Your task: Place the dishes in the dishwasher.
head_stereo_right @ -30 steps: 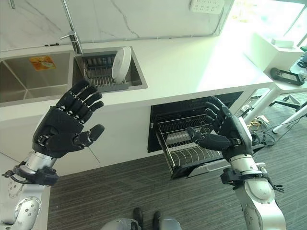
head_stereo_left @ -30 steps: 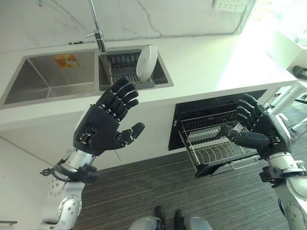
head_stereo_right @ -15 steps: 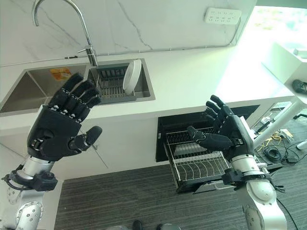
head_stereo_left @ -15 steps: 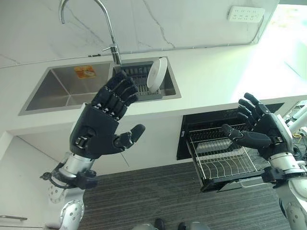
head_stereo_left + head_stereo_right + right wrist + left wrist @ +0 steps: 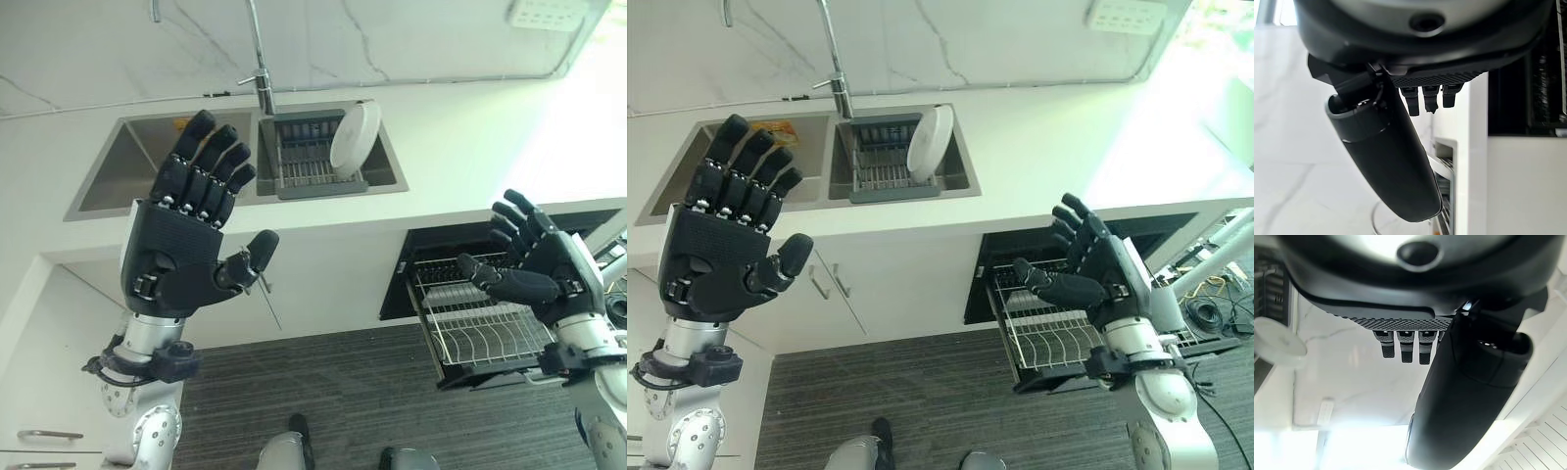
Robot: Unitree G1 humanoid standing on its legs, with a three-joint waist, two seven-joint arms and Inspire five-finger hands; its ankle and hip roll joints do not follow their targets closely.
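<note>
A: What are the fingers doing?

B: On the left hand (image 5: 176, 262) they are spread straight and wide, thumb standing off to the side, nothing in them. The right hand (image 5: 537, 278) is the same: fingers splayed, thumb pointing left, empty.

A: Where are the hands?

B: Both are raised in the air on the near side of the white counter (image 5: 470, 157), well apart from each other. The left one is in front of the sink (image 5: 127, 176), the right one above the pulled-out dishwasher rack (image 5: 490, 328).

A: And the dish?

B: A white plate (image 5: 354, 138) stands on edge, leaning, at the right end of the dark drying rack (image 5: 304, 164) in the right-hand sink basin, across the basin from the faucet (image 5: 260, 59) base. Neither hand touches it.

A: The dishwasher?

B: The dishwasher (image 5: 1087, 245) sits open under the counter on the right, its wire rack drawn out toward the near side, above the dark striped floor (image 5: 343, 392).
</note>
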